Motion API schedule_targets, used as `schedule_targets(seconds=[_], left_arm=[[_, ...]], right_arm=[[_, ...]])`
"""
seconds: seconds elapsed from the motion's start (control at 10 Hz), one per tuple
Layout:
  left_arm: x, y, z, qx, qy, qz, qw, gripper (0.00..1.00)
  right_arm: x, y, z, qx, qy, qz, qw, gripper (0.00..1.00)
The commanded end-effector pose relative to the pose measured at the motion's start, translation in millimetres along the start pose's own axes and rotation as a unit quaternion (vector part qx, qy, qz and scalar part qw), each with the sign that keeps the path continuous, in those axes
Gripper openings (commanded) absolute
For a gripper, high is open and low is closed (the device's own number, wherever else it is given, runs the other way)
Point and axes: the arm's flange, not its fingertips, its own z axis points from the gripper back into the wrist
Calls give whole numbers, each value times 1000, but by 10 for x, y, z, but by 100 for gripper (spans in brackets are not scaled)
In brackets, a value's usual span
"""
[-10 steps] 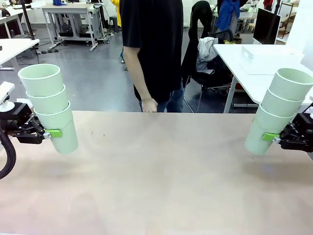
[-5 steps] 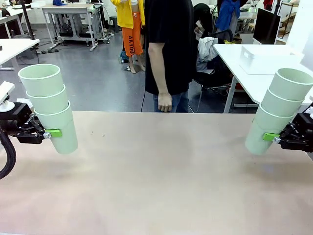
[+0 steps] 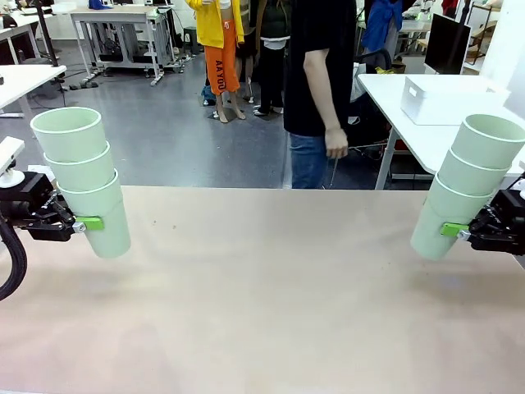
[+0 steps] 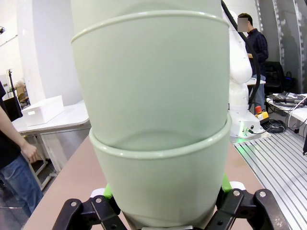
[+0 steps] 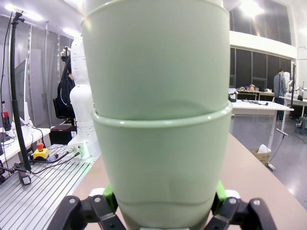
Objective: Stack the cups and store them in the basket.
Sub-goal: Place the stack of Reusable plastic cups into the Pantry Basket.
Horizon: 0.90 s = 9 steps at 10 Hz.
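- Mint-green plastic: you have three nested cups, the left stack (image 3: 82, 176), held well above the surface (image 3: 262, 295) at its left edge. The mouths face up and the rims lean away from the surface's middle.
- Your left gripper (image 3: 97, 223) is clamped on the lowest cup of that stack. In the left wrist view its green pads (image 4: 108, 190) press against the cup's sides.
- The right stack (image 3: 467, 185), also three nested cups, hangs over the surface's right edge and leans outward the same way.
- Your right gripper (image 3: 447, 231) grips the bottom cup of that stack, with both fingers closed against the wall.
- The basket (image 3: 447, 100) sits on a white side table (image 3: 410, 135) beyond the surface's far right corner, well apart from both stacks.
- A person (image 3: 316, 82) stands beyond the surface's far edge, right of its middle, with one hand (image 3: 335, 144) hanging down.
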Motion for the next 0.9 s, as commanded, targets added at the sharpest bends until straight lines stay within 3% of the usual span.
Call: schedule_targets(seconds=[0.0, 0.8], left_arm=[[40, -14, 15, -1, -4, -4, 1000, 88], [40, -14, 15, -1, -4, -4, 1000, 88]], right_arm=[[45, -16, -1, 4, 1, 7, 1000, 86], [45, -16, -1, 4, 1, 7, 1000, 86]])
